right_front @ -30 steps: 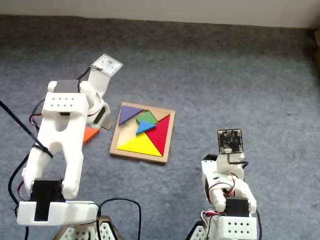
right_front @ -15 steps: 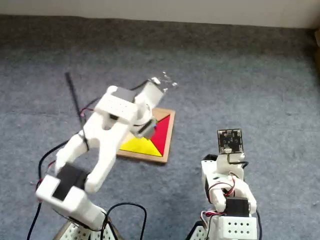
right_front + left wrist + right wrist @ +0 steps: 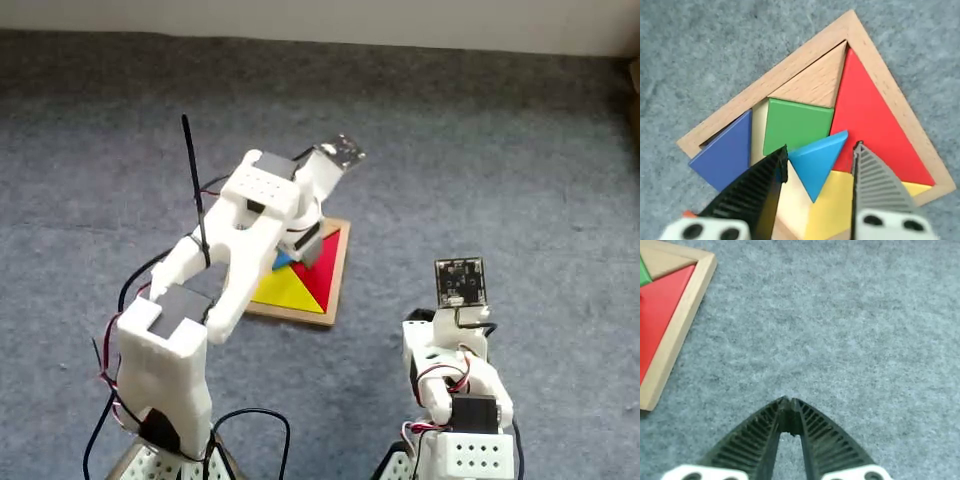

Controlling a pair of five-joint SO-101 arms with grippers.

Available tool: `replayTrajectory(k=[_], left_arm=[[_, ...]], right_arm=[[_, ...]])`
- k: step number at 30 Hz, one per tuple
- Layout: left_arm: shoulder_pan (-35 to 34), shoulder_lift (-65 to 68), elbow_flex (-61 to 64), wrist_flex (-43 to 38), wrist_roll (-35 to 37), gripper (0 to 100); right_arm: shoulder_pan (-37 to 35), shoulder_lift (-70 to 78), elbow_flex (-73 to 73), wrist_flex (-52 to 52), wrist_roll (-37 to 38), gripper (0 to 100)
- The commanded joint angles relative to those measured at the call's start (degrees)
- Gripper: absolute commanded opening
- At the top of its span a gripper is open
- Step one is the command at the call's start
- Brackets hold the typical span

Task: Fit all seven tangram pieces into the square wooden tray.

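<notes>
Left arm [image 3: 250, 225] over the tray [image 3: 341, 268]

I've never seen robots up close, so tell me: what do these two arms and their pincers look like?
Both arms are white plastic shells with black motor blocks at the joints. The left arm trails black and red cables. The right arm carries a dark square circuit board. The left gripper and right gripper have black, ribbed, pointed fingers on white mounts.
</notes>
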Motion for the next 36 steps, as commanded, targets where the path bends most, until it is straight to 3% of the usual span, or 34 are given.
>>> replayTrajectory(k=[1,8,24,36], left_arm=[[0.92,-2.68,-2.51,0.79,0.62,17],[2.24,-7.43,-2.42,5.01,3.25,19],[1.71,1.71,0.75,4.4,3.08,19],[-3.38,2.24,1.19,4.13,3.16,19]], right_arm=[[0.75,-0.84,8.4,-0.13,-0.35,0.5],[0.75,-0.84,8.4,-0.13,-0.35,0.5],[0.75,-0.84,8.4,-0.13,-0.35,0.5],[0.75,-0.84,8.4,-0.13,-0.35,0.5]])
